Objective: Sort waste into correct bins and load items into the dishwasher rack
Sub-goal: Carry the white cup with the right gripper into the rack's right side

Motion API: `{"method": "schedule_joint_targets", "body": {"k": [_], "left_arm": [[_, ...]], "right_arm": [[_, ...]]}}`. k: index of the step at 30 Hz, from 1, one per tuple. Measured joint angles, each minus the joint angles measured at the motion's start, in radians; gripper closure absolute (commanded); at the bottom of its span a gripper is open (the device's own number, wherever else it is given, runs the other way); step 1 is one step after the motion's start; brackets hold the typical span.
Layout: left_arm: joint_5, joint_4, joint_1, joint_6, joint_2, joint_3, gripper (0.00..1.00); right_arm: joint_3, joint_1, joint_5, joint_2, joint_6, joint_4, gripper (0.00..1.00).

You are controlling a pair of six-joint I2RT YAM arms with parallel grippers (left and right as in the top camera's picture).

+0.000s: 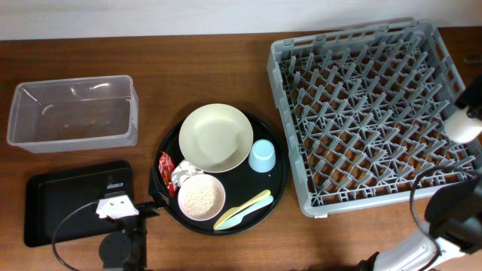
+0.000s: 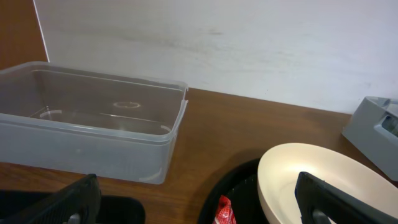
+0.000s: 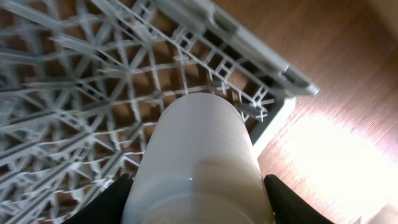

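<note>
right gripper (image 3: 198, 202): we pinch white cylindrical cup (image 3: 199, 143) over right edge of large grey pegged plastic rack (image 3: 74, 93) | left gripper (image 2: 198, 204): spread, near left

The grey, peg-studded dishwasher rack (image 1: 361, 113) fills the upper right of the overhead frame, with a white cup (image 1: 463, 125) held over its right edge, clamped in the right gripper (image 3: 199, 208). At lower centre, a cream dish (image 1: 216, 137), light blue cup (image 1: 262, 156), pink bowl (image 1: 181, 197) of rice grains (image 1: 202, 198), red wrapper (image 1: 166, 163), crumpled napkin (image 1: 183, 175) and yellow and pale blue utensils (image 1: 242, 210) share a round black tray (image 1: 280, 181). The clear tub (image 1: 71, 113) stands upper left, with the flat black tray (image 1: 64, 203) below it.
</note>
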Motion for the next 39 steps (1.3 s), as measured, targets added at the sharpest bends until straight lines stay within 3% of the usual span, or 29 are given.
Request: {"method": "schedule_joint_targets", "body": {"k": [7,21,25,30,33,39], "left_arm": [[0.000,0.000,0.000,0.000,0.000,0.000,0.01],[0.000,0.000,0.000,0.000,0.000,0.000,0.01],[0.000,0.000,0.000,0.000,0.000,0.000,0.01],[0.000,0.000,0.000,0.000,0.000,0.000,0.01],[0.000,0.000,0.000,0.000,0.000,0.000,0.01],[0.000,0.000,0.000,0.000,0.000,0.000,0.01]], "right_arm": [[0.000,-0.058,-0.037,0.117,0.000,-0.027,0.58],[-0.074,-0.058,-0.044,0.132,0.000,-0.014,0.57],[-0.126,-0.058,-0.035,0.134,-0.001,0.026,0.37],[-0.127,-0.054,-0.024,0.134,0.002,0.037,0.24],[-0.116,-0.038,-0.033,0.129,-0.002,0.035,0.09],[-0.093,0.050,-0.119,-0.029,-0.032,0.019,0.10]]}}
